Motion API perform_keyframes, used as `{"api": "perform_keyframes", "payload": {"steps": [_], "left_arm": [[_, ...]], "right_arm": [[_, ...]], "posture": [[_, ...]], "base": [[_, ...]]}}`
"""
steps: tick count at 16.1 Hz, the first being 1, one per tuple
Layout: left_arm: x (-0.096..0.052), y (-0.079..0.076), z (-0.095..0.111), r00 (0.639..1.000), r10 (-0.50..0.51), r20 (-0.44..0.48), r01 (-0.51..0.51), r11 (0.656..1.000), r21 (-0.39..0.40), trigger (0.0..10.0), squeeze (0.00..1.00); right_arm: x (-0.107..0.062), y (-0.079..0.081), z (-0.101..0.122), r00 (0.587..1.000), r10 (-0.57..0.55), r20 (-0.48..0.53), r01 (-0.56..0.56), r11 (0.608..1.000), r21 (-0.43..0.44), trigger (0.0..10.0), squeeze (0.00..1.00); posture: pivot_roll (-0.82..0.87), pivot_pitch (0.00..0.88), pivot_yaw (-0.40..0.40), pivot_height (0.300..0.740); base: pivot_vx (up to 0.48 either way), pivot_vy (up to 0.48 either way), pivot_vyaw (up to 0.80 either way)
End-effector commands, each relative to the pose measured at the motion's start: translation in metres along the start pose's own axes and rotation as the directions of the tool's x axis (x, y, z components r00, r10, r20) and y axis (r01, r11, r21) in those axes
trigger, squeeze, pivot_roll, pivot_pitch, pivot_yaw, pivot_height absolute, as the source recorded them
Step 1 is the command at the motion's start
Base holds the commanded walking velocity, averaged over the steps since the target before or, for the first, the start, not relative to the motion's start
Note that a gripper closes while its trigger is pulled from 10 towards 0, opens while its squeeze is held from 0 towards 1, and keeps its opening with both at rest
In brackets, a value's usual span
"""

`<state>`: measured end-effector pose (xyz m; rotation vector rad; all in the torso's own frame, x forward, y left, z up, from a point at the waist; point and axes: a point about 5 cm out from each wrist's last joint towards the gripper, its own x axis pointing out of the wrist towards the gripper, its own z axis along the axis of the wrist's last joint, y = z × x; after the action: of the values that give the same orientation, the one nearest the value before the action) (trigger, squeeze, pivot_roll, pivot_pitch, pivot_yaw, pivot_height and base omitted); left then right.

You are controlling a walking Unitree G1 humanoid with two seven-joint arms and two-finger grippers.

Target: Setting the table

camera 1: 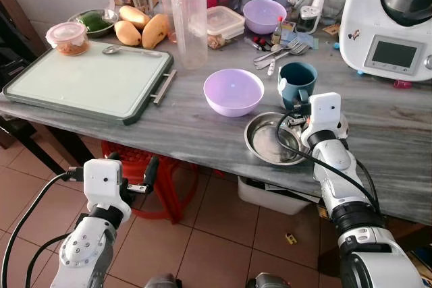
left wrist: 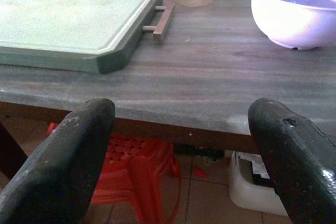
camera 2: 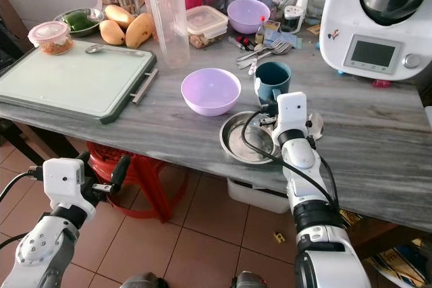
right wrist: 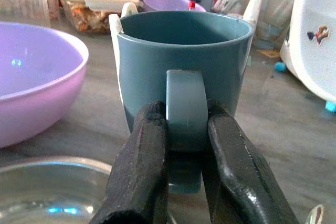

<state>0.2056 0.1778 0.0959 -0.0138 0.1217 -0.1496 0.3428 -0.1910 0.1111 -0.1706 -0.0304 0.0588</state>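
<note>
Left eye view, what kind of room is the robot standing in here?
Most likely a home kitchen. A grey counter is crowded with mangoes, a cutting board and a white cooking appliance. The right gripper has its fingers closed on a teal mug's handle.
</note>
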Motion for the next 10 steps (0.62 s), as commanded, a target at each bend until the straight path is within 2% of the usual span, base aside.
{"api": "perform_keyframes", "payload": {"steps": [1, 10], "left_arm": [[-0.0004, 0.0012, 0.0064, 1.000, -0.007, 0.016, 0.007, 1.000, 0.015, 10.0, 0.00], [0.0047, 0.0037, 0.0095, 1.000, -0.009, 0.021, 0.009, 1.000, 0.030, 10.0, 0.00]], "right_arm": [[0.0046, -0.0017, 0.0068, 1.000, 0.004, 0.028, -0.004, 1.000, -0.001, 10.0, 0.00], [0.0058, 0.0020, -0.0028, 1.000, 0.009, 0.007, -0.009, 1.000, 0.007, 10.0, 0.00]], "posture": [[0.11, 0.054, 0.041, 0.740], [0.12, 0.043, 0.049, 0.740]], "base": [[0.000, 0.000, 0.00], [0.000, 0.000, 0.00]]}}
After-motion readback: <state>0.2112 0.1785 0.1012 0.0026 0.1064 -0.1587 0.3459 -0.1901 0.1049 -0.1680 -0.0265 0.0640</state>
